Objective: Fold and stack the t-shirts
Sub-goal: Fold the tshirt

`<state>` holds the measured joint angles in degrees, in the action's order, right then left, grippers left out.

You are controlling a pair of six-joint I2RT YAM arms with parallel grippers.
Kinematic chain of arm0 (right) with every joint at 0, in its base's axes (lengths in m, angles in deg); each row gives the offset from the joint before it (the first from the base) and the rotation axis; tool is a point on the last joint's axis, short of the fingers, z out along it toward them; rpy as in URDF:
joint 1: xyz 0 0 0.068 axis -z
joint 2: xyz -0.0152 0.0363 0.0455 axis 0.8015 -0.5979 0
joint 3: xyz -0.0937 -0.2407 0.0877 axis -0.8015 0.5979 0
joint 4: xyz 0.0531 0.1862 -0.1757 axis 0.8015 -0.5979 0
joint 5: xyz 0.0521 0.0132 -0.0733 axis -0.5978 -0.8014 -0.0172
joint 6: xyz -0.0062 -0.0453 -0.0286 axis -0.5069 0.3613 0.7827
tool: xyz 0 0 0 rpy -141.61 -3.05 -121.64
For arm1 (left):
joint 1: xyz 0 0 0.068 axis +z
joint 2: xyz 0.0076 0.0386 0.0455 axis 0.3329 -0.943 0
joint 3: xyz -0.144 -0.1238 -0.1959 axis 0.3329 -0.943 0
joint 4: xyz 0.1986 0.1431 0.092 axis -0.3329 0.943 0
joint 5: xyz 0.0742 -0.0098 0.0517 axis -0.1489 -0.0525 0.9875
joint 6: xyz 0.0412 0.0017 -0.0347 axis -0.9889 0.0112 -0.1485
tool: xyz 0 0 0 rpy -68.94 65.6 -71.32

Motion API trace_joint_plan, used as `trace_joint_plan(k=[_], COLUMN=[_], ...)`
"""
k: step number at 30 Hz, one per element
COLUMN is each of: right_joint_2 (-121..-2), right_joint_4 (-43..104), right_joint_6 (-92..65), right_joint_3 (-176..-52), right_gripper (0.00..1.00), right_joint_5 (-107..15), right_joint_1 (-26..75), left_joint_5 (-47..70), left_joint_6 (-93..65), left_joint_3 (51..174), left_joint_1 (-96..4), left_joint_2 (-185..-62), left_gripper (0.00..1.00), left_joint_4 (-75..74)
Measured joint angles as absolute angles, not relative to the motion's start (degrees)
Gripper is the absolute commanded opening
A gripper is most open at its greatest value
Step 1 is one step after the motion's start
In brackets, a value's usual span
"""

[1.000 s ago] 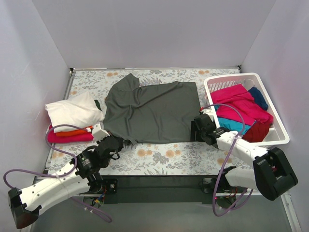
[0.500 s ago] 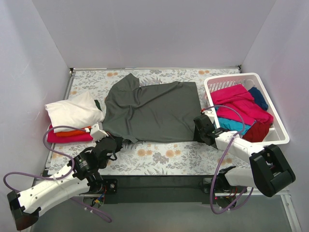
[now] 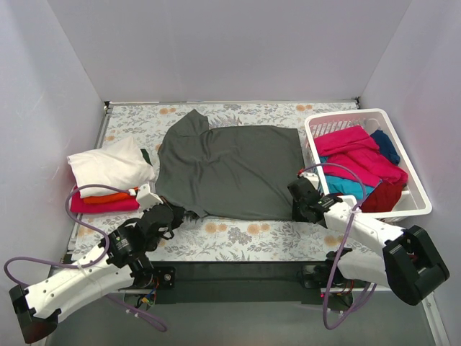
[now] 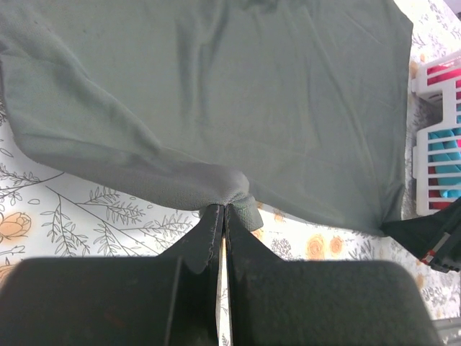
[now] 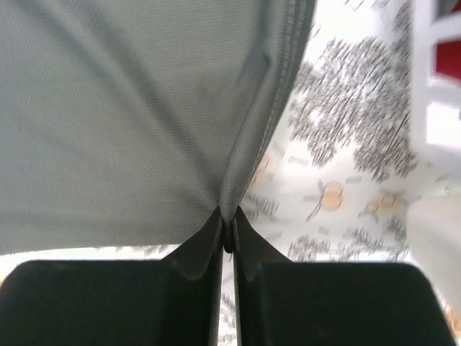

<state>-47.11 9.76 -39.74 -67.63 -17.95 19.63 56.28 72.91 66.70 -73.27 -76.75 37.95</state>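
Note:
A dark grey t-shirt (image 3: 230,169) lies spread across the middle of the floral table. My left gripper (image 3: 181,213) is shut on its near left hem (image 4: 234,189), the cloth bunched at the fingertips. At the near right corner my right gripper (image 3: 300,209) is shut on the hem (image 5: 238,189), which rises in a pinched ridge from the jaws. Folded white (image 3: 108,163), orange (image 3: 108,197) and magenta pink (image 3: 101,206) t-shirts are stacked at the left. More t-shirts in magenta pink (image 3: 354,151), teal (image 3: 347,188), navy blue (image 3: 387,145) and maroon (image 3: 384,194) fill the basket.
A white slatted plastic basket (image 3: 421,204) stands at the right, close to my right arm; its slats (image 4: 436,144) show at the right edge of the left wrist view. Pale walls enclose the table on three sides. A strip of bare floral cloth (image 3: 245,234) lies near the arms' bases.
My right gripper has gone from open to shut on the shirt's near right corner and drawn it slightly right and toward me. The left gripper stays shut on the left hem.

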Motion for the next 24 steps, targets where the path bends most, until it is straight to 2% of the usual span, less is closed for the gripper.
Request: trace_joint_plan(k=[7,15,24], right_joint_2=[-45.3,-44.07,-54.04], right_joint_4=[1.78,-3.6,-4.51], right_joint_6=[-41.38,-41.21,-36.6], right_joint_3=[-68.39,-69.29,-78.95], right_gripper=[0.01,0.01,0.01], right_joint_5=[-18.52,-18.93,-16.27], right_joint_1=[14.76,13.75,14.03], left_joint_5=[53.22,54.16,57.68], left_joint_6=[73.5,70.96,61.37], left_joint_3=[67.33,68.27,72.27], left_joint_1=[-73.27,-73.24,-72.41], left_joint_2=[-76.16,-77.49,-87.96], left_gripper=[0.0,0.0,0.0], left_joint_4=[39.72,37.84,26.5])
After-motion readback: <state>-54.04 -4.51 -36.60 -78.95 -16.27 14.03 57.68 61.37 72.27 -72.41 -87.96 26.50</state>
